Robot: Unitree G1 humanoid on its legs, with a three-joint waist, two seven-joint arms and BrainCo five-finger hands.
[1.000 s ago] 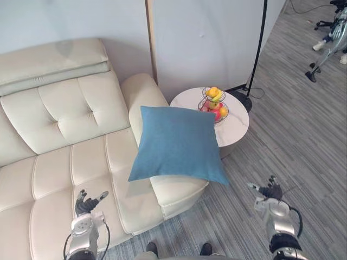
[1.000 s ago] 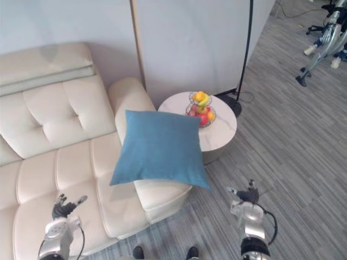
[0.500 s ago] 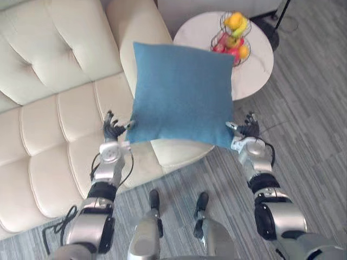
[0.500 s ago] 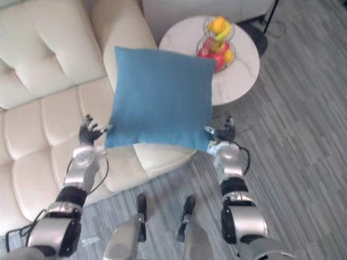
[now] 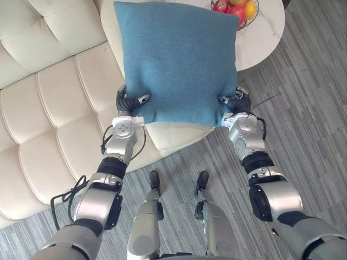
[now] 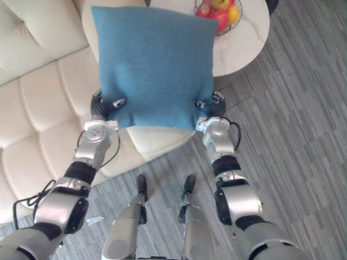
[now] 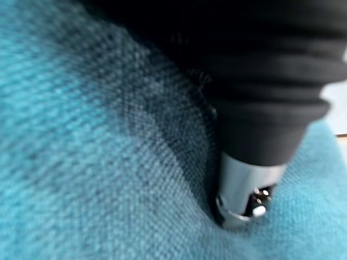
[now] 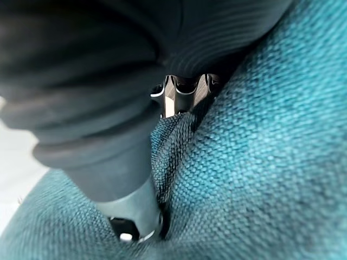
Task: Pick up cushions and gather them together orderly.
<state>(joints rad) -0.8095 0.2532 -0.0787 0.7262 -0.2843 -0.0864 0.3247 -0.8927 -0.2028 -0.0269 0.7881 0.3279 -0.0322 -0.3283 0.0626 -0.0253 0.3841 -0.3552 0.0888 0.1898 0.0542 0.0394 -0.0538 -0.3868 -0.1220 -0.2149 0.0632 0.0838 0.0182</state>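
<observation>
Blue cushion [image 5: 176,59] up over the sofa [image 5: 49,108] end, pinched at 7 o'clock by left hand [image 5: 129,103] and at 5 o'clock by right hand [image 5: 238,103] — probably light, soft, floppy; best gripped by both lower corners.

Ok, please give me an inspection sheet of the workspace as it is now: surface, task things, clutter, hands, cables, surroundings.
surface: cream tufted sofa.
job's things: one blue cushion, flat over the sofa's end next to the table.
clutter: fruit basket on the round white table.
hands: left hand pinches the cushion's lower left corner; right hand pinches its lower right corner.
cables: black loops at both wrists.
surroundings: grey striped floor.
</observation>
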